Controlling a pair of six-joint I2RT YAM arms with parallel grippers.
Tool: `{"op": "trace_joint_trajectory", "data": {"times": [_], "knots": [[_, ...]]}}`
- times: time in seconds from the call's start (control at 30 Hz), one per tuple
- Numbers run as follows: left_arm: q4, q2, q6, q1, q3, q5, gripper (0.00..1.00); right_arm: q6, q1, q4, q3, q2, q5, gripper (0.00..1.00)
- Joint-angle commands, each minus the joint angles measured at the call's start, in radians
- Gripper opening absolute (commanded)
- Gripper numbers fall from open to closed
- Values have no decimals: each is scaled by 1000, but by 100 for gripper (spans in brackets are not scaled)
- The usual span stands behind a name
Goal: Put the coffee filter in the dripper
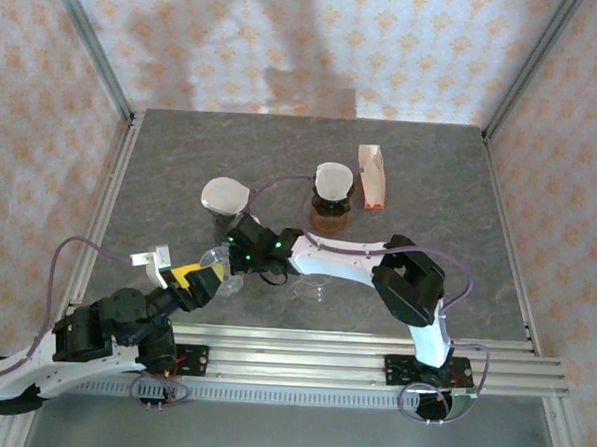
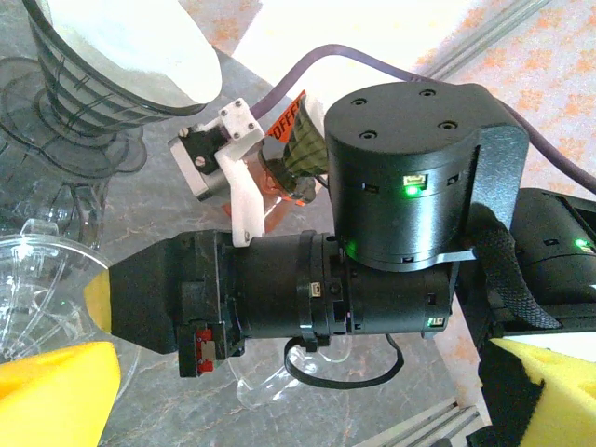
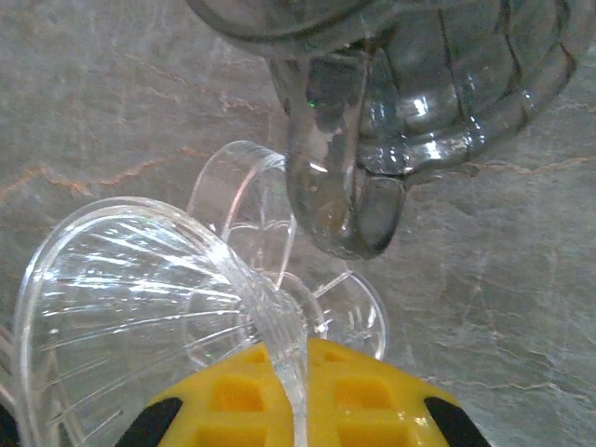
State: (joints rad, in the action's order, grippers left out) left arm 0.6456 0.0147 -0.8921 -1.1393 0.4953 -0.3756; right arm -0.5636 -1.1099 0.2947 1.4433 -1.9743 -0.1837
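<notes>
Right wrist, right pincer [image 3: 294,402] clamped on dripper [image 3: 112,279] rim — top external, filter [image 1: 227,193] beyond.

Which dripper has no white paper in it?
The clear dripper, pinched by its rim in the right gripper. The dark dripper and the one on the brown jug each hold a white filter.

The dripper [image 3: 121,270] lies before the filter [image 1: 225,193], carafe [image 1: 329,217] seemingly further right

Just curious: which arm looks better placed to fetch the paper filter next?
Probably the left: the left claw stands open and empty, while the right claw is shut on the clear dripper.
</notes>
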Motion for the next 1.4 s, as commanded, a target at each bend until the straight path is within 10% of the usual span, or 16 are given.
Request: {"op": "trace_joint_trajectory", "data": {"times": [0.0, 0.73, 1.37], "knots": [[-11, 15, -9, -7, -11, -22, 100, -2, 7, -46, -49, 68, 24, 0], [-283, 278, 32, -7, -5, 3, 100, -24, 48, 245, -378, 752, 214, 0], [-404, 524, 39, -7, -2, 98, 100, -61, 195, 420, -412, 828, 109, 0]]}}
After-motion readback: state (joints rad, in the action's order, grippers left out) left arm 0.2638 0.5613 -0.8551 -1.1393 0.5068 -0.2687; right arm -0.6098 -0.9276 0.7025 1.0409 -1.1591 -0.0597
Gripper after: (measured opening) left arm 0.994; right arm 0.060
